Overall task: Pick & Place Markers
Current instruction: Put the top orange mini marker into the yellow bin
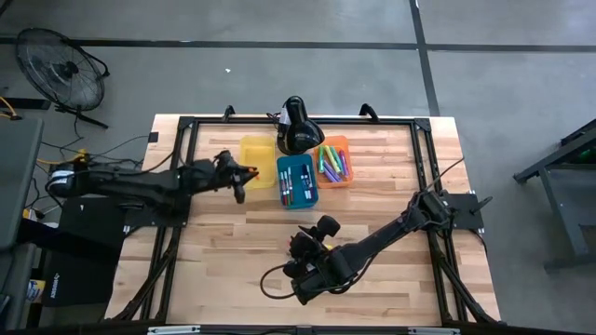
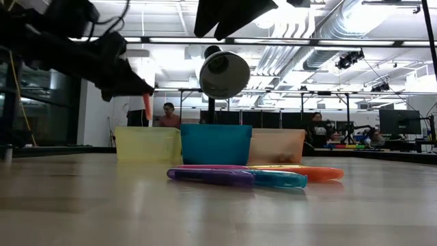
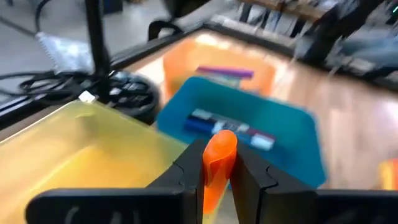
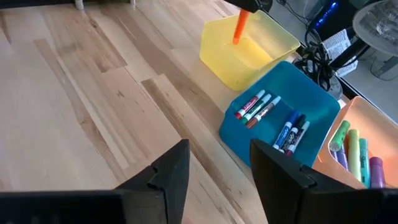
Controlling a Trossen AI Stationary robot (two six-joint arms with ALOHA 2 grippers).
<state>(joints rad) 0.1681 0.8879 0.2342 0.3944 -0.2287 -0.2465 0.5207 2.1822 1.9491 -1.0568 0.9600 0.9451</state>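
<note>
My left gripper (image 1: pixel 244 175) is shut on an orange marker (image 2: pixel 146 106) above the yellow bin (image 1: pixel 256 154); the right wrist view shows this marker (image 4: pixel 239 28) over that bin (image 4: pixel 249 53). The blue bin (image 1: pixel 298 181) holds several markers (image 4: pixel 270 118), and so does the orange bin (image 1: pixel 333 160). A purple (image 2: pixel 212 176), a teal (image 2: pixel 280 179) and an orange marker (image 2: pixel 311 173) lie flat on the table in front of the bins. My right gripper (image 4: pixel 217 168) is open and empty above the table's near middle (image 1: pixel 303 249). My left gripper pinches the orange marker near its upper end (image 3: pixel 219 149) between its two fingers (image 3: pixel 186 171). The marker hangs about upright below the fingers (image 2: pixel 146 109), lifted clear, its lower end above the yellow bin.
The three bins stand side by side near the table's far edge, with a black round lamp-like device (image 1: pixel 298 126) right behind them. A black frame (image 1: pixel 186 126) runs around the table top. Bare wood (image 4: pixel 93 93) lies left of the bins. People sit in the room beyond (image 2: pixel 168 116).
</note>
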